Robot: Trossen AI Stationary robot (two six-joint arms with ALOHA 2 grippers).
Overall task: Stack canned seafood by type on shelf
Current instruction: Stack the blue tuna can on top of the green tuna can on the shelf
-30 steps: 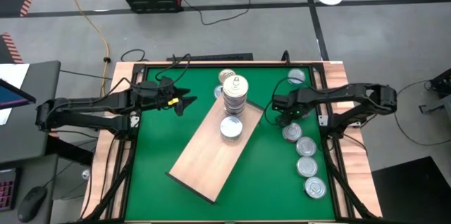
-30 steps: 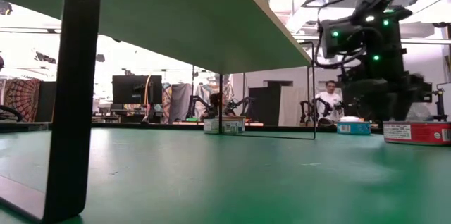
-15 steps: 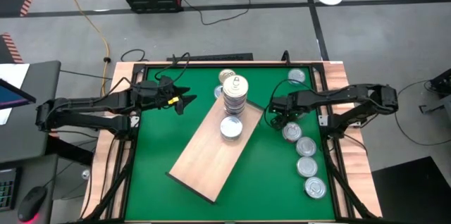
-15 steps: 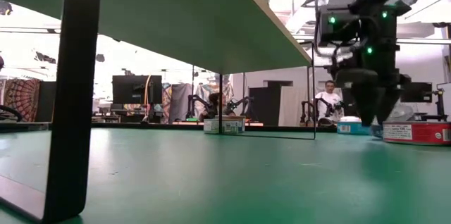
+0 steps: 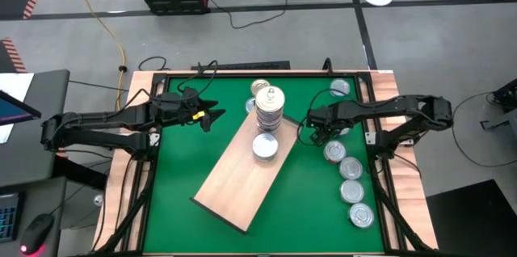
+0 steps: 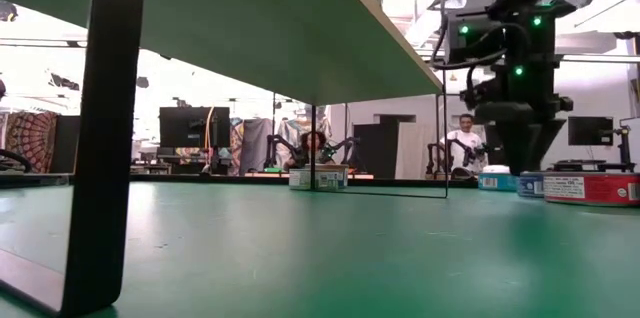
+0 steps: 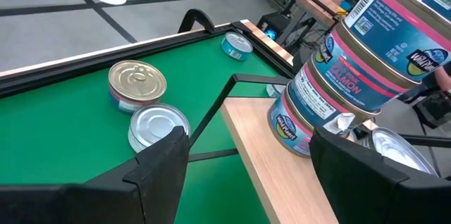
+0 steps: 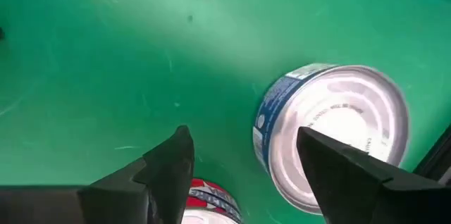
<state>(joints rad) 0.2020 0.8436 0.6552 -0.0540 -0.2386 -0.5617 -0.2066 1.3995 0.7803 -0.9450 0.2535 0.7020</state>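
Tan wooden shelf (image 5: 239, 170): laid diagonally across the green table (image 5: 186, 160), raised on dark metal legs (image 6: 105, 138). On its far end: tall stack of salmon tins (image 5: 269, 110), teal and pink labels readable in left wrist view. Just nearer on the board: single silver-lidded tin (image 5: 265, 146). Behind the stack, on the table: gold-lidded tin (image 7: 137, 83) beside a silver-lidded tin (image 7: 160, 126). Far right corner: one bluish tin (image 5: 340, 88). Along the right edge: row of five silver-lidded tins (image 5: 350, 180).

Right gripper (image 5: 319, 133): raised above bare table, between shelf and the row's far tin (image 8: 331, 132); fingers apart, nothing between them.

Left gripper (image 5: 212, 116): parked over the table's left side, well apart from the stack; fingers spread, empty.

Beyond the table in low view: a seated person (image 6: 463, 144).
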